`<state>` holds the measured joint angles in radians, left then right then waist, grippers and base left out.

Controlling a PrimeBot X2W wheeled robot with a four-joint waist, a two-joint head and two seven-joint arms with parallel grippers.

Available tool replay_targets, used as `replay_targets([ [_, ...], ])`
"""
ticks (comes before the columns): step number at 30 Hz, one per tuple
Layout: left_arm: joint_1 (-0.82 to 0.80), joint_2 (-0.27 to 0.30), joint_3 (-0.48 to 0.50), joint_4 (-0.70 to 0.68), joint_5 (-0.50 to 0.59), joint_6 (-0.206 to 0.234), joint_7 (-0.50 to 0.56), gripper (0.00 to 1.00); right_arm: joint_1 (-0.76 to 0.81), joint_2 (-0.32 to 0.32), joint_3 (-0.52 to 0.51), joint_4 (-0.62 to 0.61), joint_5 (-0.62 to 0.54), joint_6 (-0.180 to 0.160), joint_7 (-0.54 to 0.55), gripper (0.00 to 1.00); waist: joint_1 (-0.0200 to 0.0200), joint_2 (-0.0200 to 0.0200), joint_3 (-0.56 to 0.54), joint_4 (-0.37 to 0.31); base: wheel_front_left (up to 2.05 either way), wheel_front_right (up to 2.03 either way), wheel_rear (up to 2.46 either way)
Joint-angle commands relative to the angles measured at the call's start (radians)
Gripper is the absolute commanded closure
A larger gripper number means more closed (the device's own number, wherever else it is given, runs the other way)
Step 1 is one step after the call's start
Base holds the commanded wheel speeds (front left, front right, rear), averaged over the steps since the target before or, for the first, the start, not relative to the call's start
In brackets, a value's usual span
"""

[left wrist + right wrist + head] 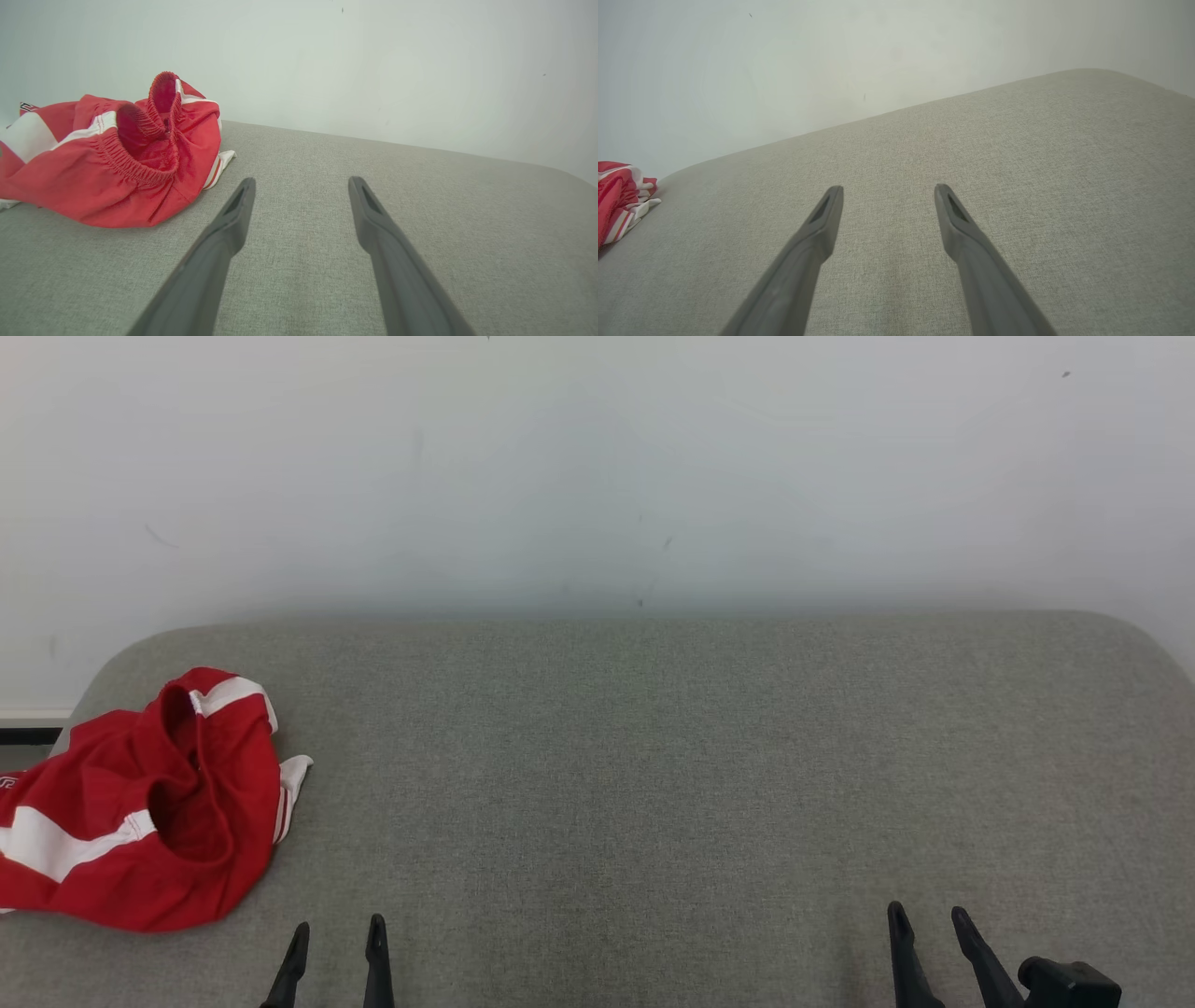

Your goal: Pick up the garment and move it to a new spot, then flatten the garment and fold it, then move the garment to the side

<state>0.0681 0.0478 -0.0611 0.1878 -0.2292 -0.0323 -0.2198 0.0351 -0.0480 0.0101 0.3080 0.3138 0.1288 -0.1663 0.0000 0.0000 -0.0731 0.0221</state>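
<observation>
Seeing crumpled red-and-white fabric shorts [140, 803] lying at left end of grey upholstered surface [653, 756]. Holding left gripper [338, 922] and right gripper [927, 907] spread wide, empty.

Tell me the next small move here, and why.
Probably move the left gripper toward the red garment, which lies crumpled and untouched at the left end of the grey surface. Both grippers are open and empty, and the left one sits much nearer it than the right gripper.
</observation>
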Motion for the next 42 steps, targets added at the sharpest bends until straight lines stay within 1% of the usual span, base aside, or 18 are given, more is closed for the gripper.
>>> replay_targets([
  [1,0.009,0.004,-0.002,-0.003,0.023,-0.001,-0.011,0.00,0.010,-0.003,0.000,-0.006,-0.027,0.003,0.001,0.00,0.0000,0.0000,-0.001,0.001,0.00,0.00,0.00],
  [5,0.009,0.004,-0.004,0.000,0.049,0.000,-0.019,0.00,0.016,-0.004,-0.005,-0.010,-0.070,0.003,-0.001,0.00,0.0000,0.0000,-0.002,0.001,0.00,0.00,0.00],
  [16,0.013,0.004,-0.005,0.008,0.105,0.005,-0.039,0.00,0.024,-0.003,0.002,-0.013,-0.141,0.003,-0.016,0.00,0.0000,0.0000,-0.008,0.002,0.00,0.00,0.00],
  [21,0.016,0.004,-0.008,0.016,0.112,0.009,-0.047,0.00,0.030,-0.004,0.006,-0.015,-0.170,0.003,-0.023,0.00,0.0000,0.0000,-0.011,0.002,0.00,0.00,0.00],
  [31,0.009,0.004,-0.006,0.024,0.081,0.008,-0.046,0.00,0.028,-0.004,0.003,-0.006,-0.146,0.003,-0.029,0.00,0.0000,0.0000,-0.010,0.002,0.00,0.00,0.00],
  [36,0.006,0.004,-0.009,0.029,0.085,0.012,-0.046,0.00,0.029,-0.004,-0.001,-0.004,-0.142,0.003,-0.032,0.00,0.0000,0.0000,-0.010,0.007,0.00,0.00,0.00],
  [42,-0.005,0.004,-0.013,0.037,0.092,0.018,-0.046,0.00,0.029,-0.003,-0.002,-0.004,-0.145,0.003,-0.036,0.00,0.0000,0.0000,-0.011,0.054,0.00,0.00,0.00],
])
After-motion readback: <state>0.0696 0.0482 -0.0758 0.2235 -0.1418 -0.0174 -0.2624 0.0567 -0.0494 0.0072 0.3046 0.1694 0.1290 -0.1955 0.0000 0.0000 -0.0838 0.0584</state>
